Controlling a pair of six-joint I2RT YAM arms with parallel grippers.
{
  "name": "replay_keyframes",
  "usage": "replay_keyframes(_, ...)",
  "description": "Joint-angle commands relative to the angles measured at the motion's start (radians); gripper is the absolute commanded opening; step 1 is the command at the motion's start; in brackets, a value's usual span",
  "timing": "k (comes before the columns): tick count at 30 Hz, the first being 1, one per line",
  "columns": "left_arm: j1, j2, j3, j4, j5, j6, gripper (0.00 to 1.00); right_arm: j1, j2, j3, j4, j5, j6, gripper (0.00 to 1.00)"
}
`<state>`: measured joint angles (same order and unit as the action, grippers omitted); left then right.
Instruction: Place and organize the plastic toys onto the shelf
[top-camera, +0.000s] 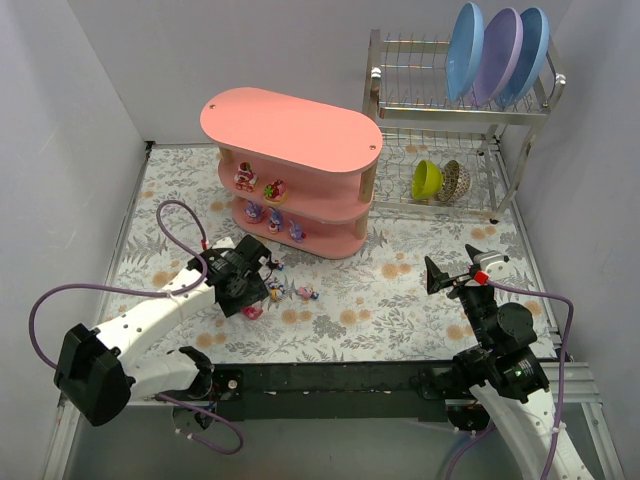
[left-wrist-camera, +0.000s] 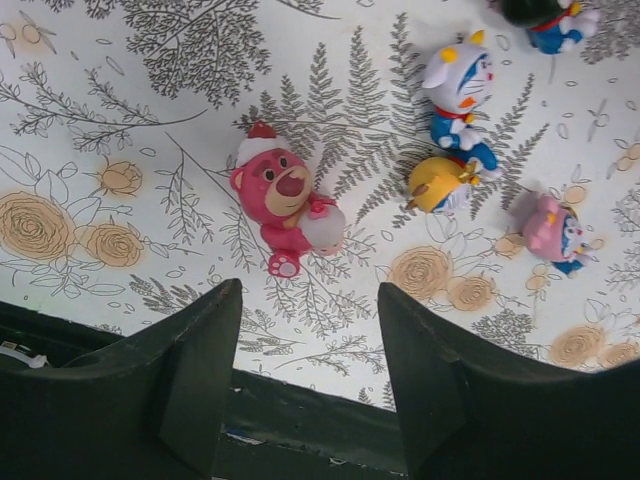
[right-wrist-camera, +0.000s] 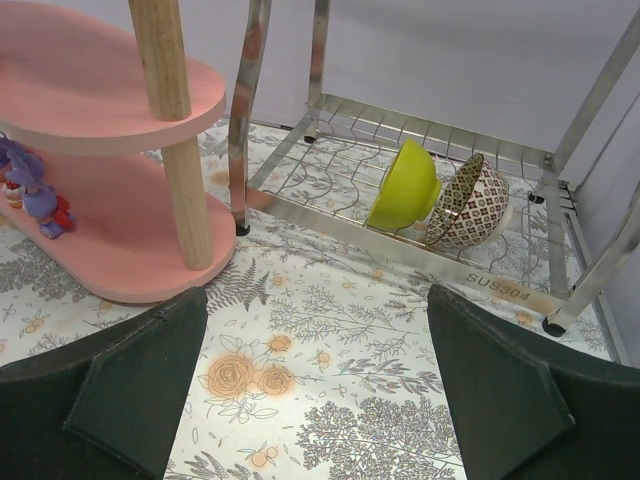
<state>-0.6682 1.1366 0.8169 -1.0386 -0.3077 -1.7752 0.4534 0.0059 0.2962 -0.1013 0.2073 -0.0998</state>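
Note:
The pink three-tier shelf (top-camera: 300, 135) stands at the back centre; two toys (top-camera: 275, 190) sit on its middle tier and three (top-camera: 274, 220) on its bottom tier. Several toys lie on the floral mat in front of it. My left gripper (top-camera: 258, 290) is open and empty just above them. In the left wrist view my fingers (left-wrist-camera: 308, 300) straddle bare mat just short of a pink bear (left-wrist-camera: 285, 208); a white-and-blue cat figure (left-wrist-camera: 455, 95), a yellow one (left-wrist-camera: 440, 183) and a small pink one (left-wrist-camera: 552, 230) lie beyond. My right gripper (top-camera: 457, 265) is open and empty, raised at the right.
A metal wire dish rack (top-camera: 470, 110) stands at the back right with plates on top and a green bowl (right-wrist-camera: 405, 185) and a patterned bowl (right-wrist-camera: 470, 200) below. The right wrist view shows the shelf's end post (right-wrist-camera: 185, 190) and purple toys (right-wrist-camera: 35, 195) on the bottom tier.

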Motion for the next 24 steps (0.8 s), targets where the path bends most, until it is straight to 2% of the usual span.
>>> replay_keyframes(1,-0.021,0.043,0.059,-0.031,-0.045,-0.02,0.56,0.007,-0.207,0.003,0.048,0.015,0.011,0.98)
replay_keyframes(12,-0.056,0.233,0.117,-0.052,-0.094,-0.03,0.54,0.013,-0.207,0.003,0.048,0.014,0.012,0.98)
replay_keyframes(24,-0.077,0.35,0.139,-0.047,-0.128,-0.044,0.5,0.019,-0.207,0.003,0.048,0.015,0.012,0.98)
